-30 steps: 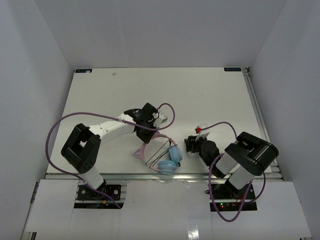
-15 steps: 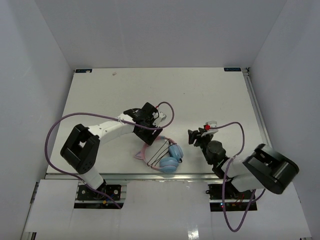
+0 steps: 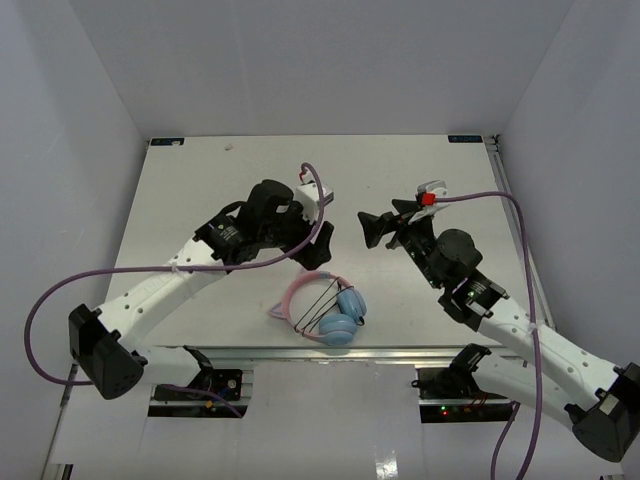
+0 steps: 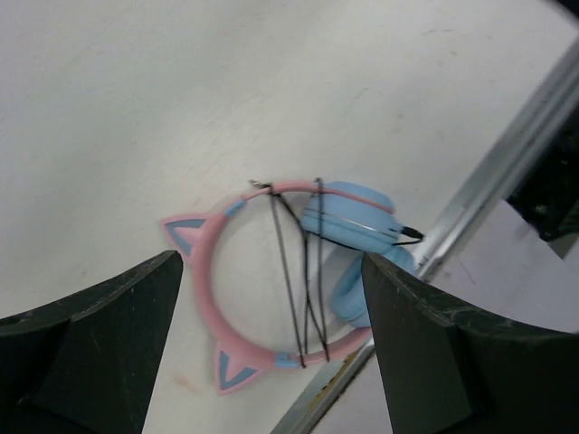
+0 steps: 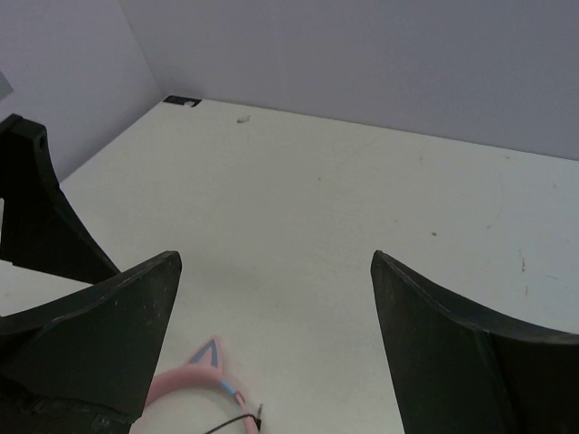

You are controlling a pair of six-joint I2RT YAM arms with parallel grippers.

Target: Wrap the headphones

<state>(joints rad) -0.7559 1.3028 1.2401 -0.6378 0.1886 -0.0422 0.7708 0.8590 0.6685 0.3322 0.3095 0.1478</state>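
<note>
Lying flat just beside the near edge of the tabletop [image 3: 200, 180], about midway along it, the headphones [image 3: 322, 310] are touched by neither arm. The left hand [image 3: 296, 218] hangs above them with its fingers spread wide and nothing between them. The right hand [image 3: 384, 226] is likewise spread and empty, held off to the right and pointing toward the far-left corner.

The cord [image 4: 288, 271] crosses the open ring of the band [image 4: 206, 262] in several thin strands, so the wrap looks largely done. It also looks loose. One short end pokes up at the far side of the band, and a plug sticks out by the cups [image 4: 348, 221]. If a finger came down and snagged a strand, the loops would probably slide off the curve and the wrap would undo. The near edge is the other risk: a sideways nudge toward it could tip the cups over onto the metal rail [image 4: 488, 181].

The long axis runs roughly along the near edge, slightly tilted. The band's closed curve and its cat ears face the left edge; the two cups, close together, face the near-right corner.
</note>
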